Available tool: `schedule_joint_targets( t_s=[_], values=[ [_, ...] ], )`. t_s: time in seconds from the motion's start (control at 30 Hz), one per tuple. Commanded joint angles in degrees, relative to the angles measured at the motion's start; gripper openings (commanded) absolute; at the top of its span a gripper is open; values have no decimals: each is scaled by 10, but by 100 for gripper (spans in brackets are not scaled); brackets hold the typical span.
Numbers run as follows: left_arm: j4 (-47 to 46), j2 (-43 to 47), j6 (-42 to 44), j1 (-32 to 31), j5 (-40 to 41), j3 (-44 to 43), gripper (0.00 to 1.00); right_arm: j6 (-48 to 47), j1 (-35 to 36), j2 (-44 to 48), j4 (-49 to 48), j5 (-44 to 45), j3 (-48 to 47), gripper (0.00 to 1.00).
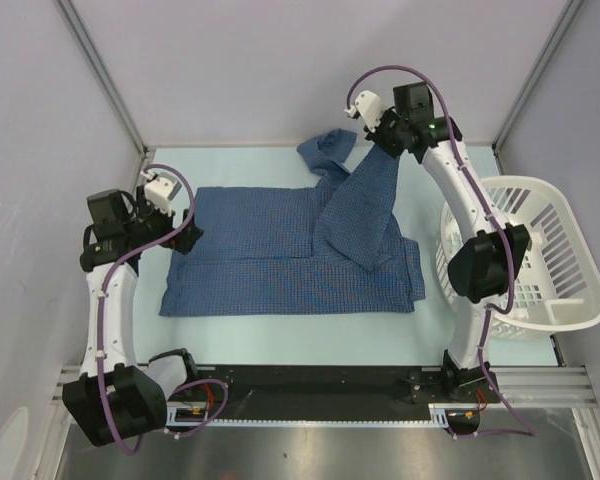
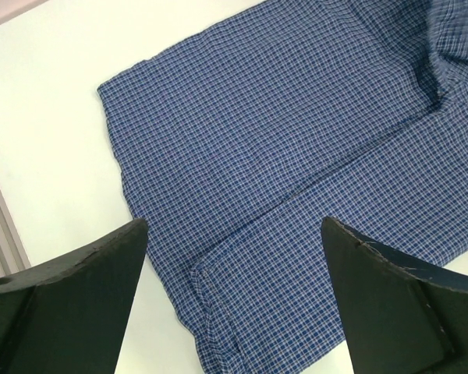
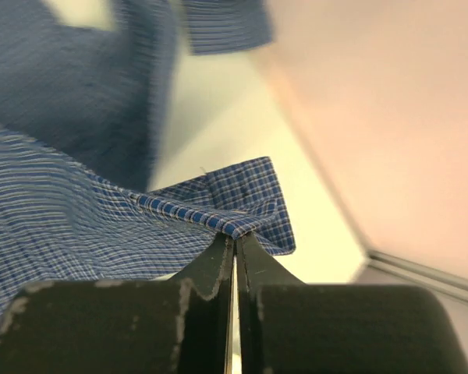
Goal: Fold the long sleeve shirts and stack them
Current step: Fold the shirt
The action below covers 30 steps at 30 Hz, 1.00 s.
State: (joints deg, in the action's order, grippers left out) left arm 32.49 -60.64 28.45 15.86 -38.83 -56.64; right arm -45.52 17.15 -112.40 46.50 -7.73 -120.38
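- Step in hand, as judged: sleeve fold on one shirt (image 1: 270, 260); stacking not yet begun.
- Shirt lies spread on the counter (image 1: 280, 335) at the centre of the top view, between the two arms, its body mostly flat.
- One sleeve (image 1: 365, 195) rises from the shirt's right half up toward the upper right of centre, where the right arm (image 1: 465, 195) holds its end.
- Right wrist view: jaws pressed together, pinching a fold of check cloth at the cuff (image 3: 246, 195); the cuff stands clear of the counter.
- Right arm pose: base at lower right, elbow bowed out toward the basket (image 1: 555, 250) at the right edge, wrist reaching back to the far side of the counter.
- A second bunch of blue cloth (image 1: 325, 150) sits at the back, just left of the right wrist; sleeve or collar, cannot tell.
- Left arm (image 1: 110, 290): curved up the left side, wrist just above the shirt's left edge. Jaws spread wide, holding nothing; in its wrist view the fingers (image 2: 70, 296) frame flat cloth below.
- Next move, as judged: carry the pinched sleeve inward across the body and lay it flat. That calls for a firm pinch and a low, slow path, lest the body drag or bunch.
- The left arm is well placed to pin the left edge if the cloth slides.
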Motion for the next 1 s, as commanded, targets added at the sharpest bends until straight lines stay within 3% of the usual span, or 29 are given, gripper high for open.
schedule_joint_targets(
  t_s=[0.0, 0.2, 0.43, 0.73, 0.87, 0.97],
  values=[
    [-18, 2, -25, -3, 19, 7, 98, -81, 14, -31, -105, 140, -14, 0],
    [-20, 5, -26, -3, 48, 21, 98, -105, 30, -30, -187, 179, 1, 0],
    [-21, 10, -38, -3, 75, 34, 97, -158, 121, 18, -257, 192, 83, 0],
    [-28, 39, -68, -3, 87, 59, 95, -132, 236, 28, -125, 278, 121, 0],
    [-26, 54, -77, 5, 89, 71, 95, -22, 281, -7, 48, 266, 48, 0],
    [-17, 51, -97, 17, 89, 70, 95, 52, 304, -60, 183, 209, -36, 0]
  ],
)
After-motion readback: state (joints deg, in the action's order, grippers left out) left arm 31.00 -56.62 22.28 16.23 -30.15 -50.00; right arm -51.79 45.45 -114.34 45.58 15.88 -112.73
